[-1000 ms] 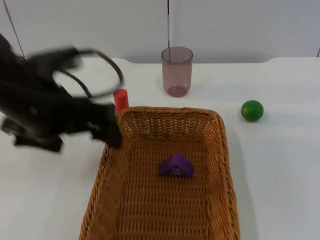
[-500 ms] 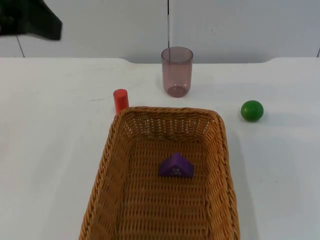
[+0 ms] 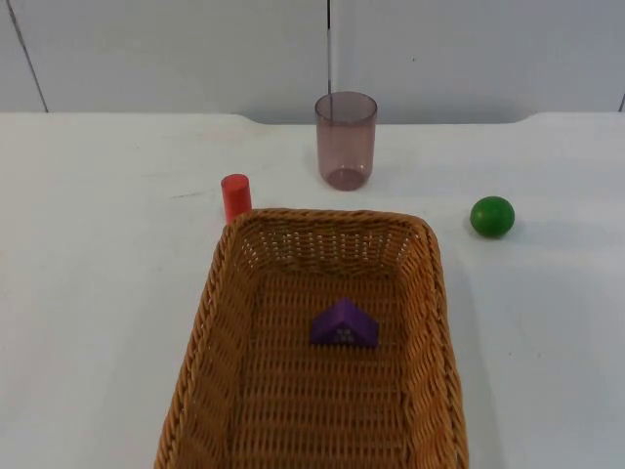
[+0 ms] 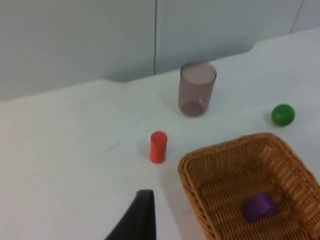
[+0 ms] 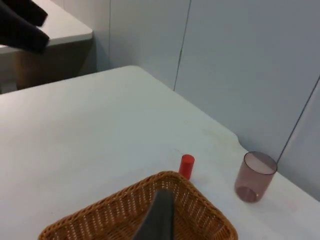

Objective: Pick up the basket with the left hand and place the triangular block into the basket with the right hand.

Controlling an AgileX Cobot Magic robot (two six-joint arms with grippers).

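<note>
While the basket (image 3: 312, 342) sits on the white table (image 3: 98, 293) at the near edge, roughly mid-width, the purple triangular block (image 3: 344, 323) already lies inside it on the woven floor, about central, clear of the walls. Nothing grips the basket — its rim is free all round in the top view.

Left to right across the table: a short red cylinder (image 3: 235, 197) stands upright just beside the basket's far left corner, whether it touches the rim I can't tell; a translucent purplish cup (image 3: 346, 140) stands upright further back, near the far edge at the partition wall (image 3: 469, 49), apart from the basket; a green ball (image 3: 492, 216) rests off the basket's far right corner, well clear of it.

Left gripper (image 4: 136, 220): one black fingertip shows in its wrist view, up above the table on the basket's left side, looking over cylinder, cup, ball and basket. Jaws — can't tell if spread or pressed together.

Right gripper (image 5: 159, 217): one dark fingertip shows in its wrist view, raised over the basket. Jaws — same, can't tell.
</note>
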